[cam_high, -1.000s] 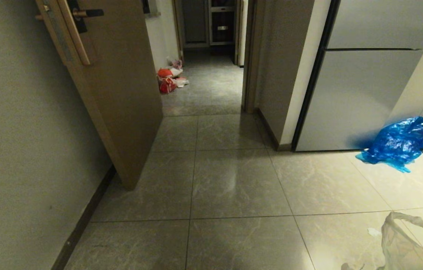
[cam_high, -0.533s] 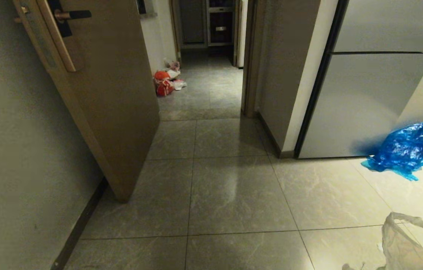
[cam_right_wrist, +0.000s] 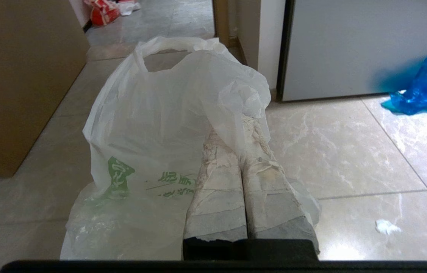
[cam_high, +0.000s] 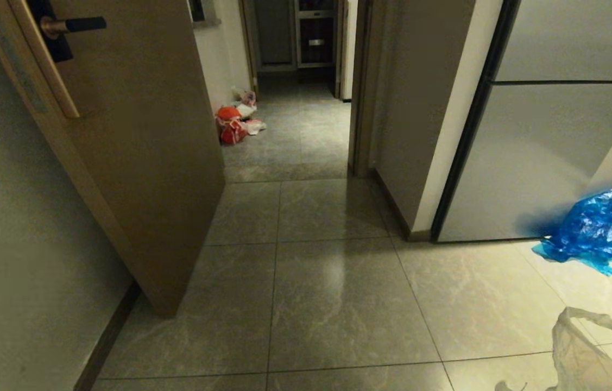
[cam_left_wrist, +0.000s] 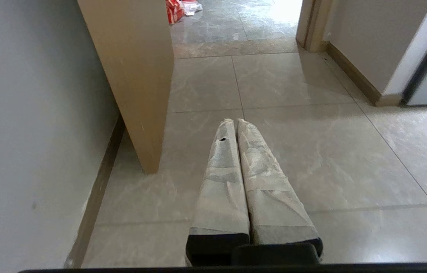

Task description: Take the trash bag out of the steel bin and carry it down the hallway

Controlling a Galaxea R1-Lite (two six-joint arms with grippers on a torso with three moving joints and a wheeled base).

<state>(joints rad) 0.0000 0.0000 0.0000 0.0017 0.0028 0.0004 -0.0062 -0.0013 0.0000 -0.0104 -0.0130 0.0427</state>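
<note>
Translucent trash bag (cam_right_wrist: 152,132) veiling tips of right fingers (cam_right_wrist: 217,182) clamping it, left fingers (cam_left_wrist: 222,170) together, empty

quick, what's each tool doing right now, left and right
Left tool: closed, holding nothing.
Right tool: closed on the trash bag.
</note>
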